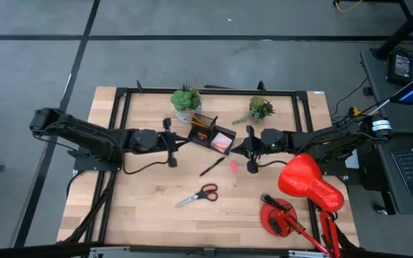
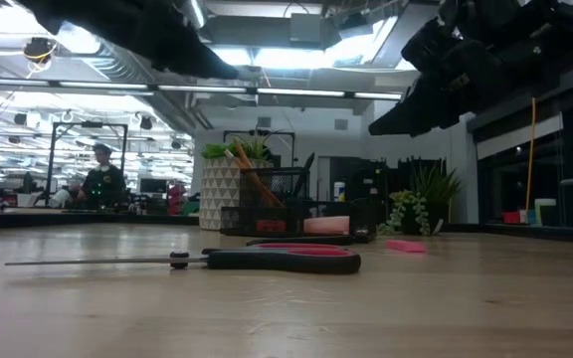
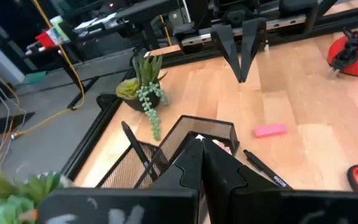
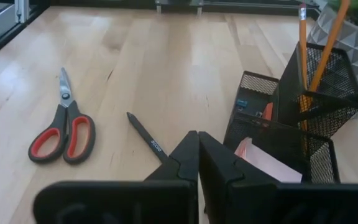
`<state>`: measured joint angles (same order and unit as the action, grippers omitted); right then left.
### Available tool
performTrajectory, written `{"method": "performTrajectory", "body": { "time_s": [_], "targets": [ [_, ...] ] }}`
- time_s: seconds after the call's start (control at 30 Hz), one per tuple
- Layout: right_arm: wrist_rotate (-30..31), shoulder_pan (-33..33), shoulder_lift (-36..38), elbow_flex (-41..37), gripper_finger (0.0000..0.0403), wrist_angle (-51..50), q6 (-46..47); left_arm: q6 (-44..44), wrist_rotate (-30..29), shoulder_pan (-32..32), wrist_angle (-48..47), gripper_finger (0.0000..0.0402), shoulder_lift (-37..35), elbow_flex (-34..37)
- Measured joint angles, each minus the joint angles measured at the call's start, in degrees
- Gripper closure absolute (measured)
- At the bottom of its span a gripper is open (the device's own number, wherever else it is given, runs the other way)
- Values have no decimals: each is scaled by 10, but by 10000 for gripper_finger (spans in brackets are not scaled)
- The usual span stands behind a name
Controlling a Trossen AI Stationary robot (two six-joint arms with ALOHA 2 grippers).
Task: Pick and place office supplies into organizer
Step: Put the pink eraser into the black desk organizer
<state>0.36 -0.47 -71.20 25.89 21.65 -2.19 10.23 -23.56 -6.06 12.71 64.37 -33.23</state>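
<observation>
Wooden tabletop (image 1: 156, 208) beneath my rig: both pincers closed and empty, left pincer (image 1: 187, 141) and right pincer (image 1: 232, 151) flanking the organizer (image 1: 212, 134); scissors (image 1: 198, 195), pen (image 1: 211, 167), eraser (image 1: 233, 165) lie loose nearby

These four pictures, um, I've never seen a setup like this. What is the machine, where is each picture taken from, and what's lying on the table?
It is a two-armed robot at a wooden table. One picture looks straight down, one looks level across the tabletop, and two come from cameras on the wrists. The left gripper and right gripper are both shut and hold nothing, on either side of a black mesh organizer with two pencils and a pink pad inside. Still loose on the table: red-handled scissors, a black pen and a small pink eraser.
</observation>
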Motion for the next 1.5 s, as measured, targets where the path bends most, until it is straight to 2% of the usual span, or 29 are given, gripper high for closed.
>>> {"method": "performTrajectory", "body": {
  "time_s": [0.3,0.5,0.73,0.93,1.07,1.33,1.5],
  "targets": [
    [-20,25,0,19,391,-23,-20,-61,-5,-27,106,401,-21,113],
    [-16,46,0,96,391,-169,31,-85,38,-40,152,400,-22,152],
    [31,106,0,177,399,-329,127,-67,81,-58,163,399,-22,158],
    [100,159,-7,212,400,-365,206,-39,82,-63,163,399,-24,158],
    [121,167,-43,242,400,-407,269,-16,100,-62,155,400,-29,158],
    [123,151,-169,324,400,-517,398,18,220,-38,146,400,-43,158],
    [122,147,-223,362,399,-563,455,24,243,-19,107,399,-53,158]
  ]
}}
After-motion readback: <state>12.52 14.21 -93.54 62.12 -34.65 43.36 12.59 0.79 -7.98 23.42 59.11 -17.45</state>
